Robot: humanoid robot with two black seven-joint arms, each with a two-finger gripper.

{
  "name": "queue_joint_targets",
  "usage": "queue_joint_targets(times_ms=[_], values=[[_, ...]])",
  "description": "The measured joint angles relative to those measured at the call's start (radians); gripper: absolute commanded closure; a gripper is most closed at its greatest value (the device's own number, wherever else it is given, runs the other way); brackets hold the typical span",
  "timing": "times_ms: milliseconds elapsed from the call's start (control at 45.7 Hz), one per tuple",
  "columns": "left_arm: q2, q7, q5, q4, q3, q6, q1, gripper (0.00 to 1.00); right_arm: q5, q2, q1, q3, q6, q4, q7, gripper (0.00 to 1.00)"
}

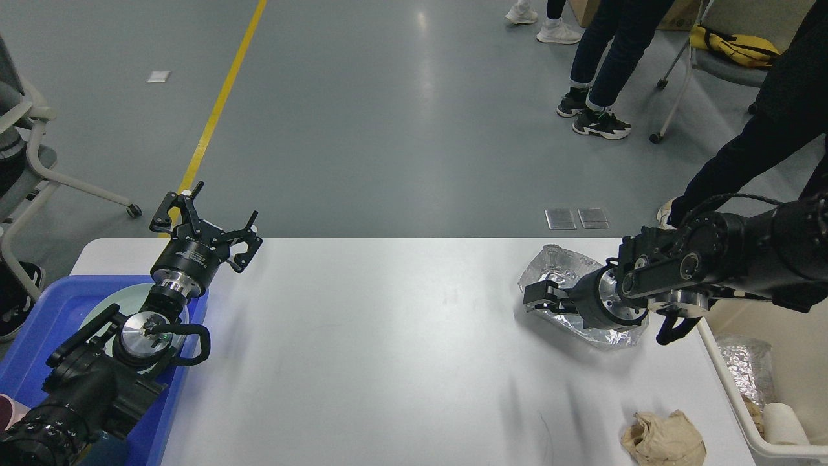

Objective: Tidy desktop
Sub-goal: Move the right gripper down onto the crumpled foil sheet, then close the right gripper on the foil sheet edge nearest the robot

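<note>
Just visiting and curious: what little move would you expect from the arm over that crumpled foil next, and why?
Probably the right pincer lowers and closes on the crumpled foil sheet. It hovers at the foil's left edge, the foil still lies on the desktop, and similar foil already sits in the cream bin alongside.

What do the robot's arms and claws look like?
Both arms are black with shiny silver metal rings at the wrists. The left gripper has two black forked fingers. The right gripper is black and blocky. A thin black cable loops above the right arm, and another curls beside the left wrist.
</note>
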Motion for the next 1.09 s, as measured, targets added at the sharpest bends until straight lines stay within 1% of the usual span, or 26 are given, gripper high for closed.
queue_joint_targets(times_ms=[241,372,482,613,679,810,1007,1073,1095], values=[[0.0,0.0,0.0,0.0,0.0,0.0,0.0,0.04,0.001,-0.048,-0.018,-0.006,-0.012,-0.007,0.001,0.0],[0.0,0.0,0.0,0.0,0.0,0.0,0.0,0.04,-0.002,-0.056,-0.054,-0.027,-0.013,-0.039,0.004,0.0],[0.0,0.0,0.0,0.0,0.0,0.0,0.0,0.04,-0.003,-0.061,-0.126,-0.033,-0.032,-0.09,0.004,0.0],[0.0,0.0,0.0,0.0,0.0,0.0,0.0,0.04,0.0,-0.044,-0.252,-0.022,-0.117,-0.176,0.004,0.0],[0.0,0.0,0.0,0.0,0.0,0.0,0.0,0.04,0.001,-0.033,-0.3,-0.021,-0.139,-0.218,0.003,0.0],[0.0,0.0,0.0,0.0,0.0,0.0,0.0,0.04,0.01,-0.024,-0.374,-0.018,-0.15,-0.305,0.003,0.0],[0.0,0.0,0.0,0.0,0.0,0.0,0.0,0.04,0.019,-0.026,-0.439,-0.001,-0.152,-0.379,0.003,0.0],[0.0,0.0,0.0,0.0,0.0,0.0,0.0,0.04,0.021,-0.028,-0.462,0.011,-0.152,-0.404,0.003,0.05],[0.0,0.0,0.0,0.0,0.0,0.0,0.0,0.04,0.021,-0.029,-0.47,0.015,-0.152,-0.412,0.003,0.08]])
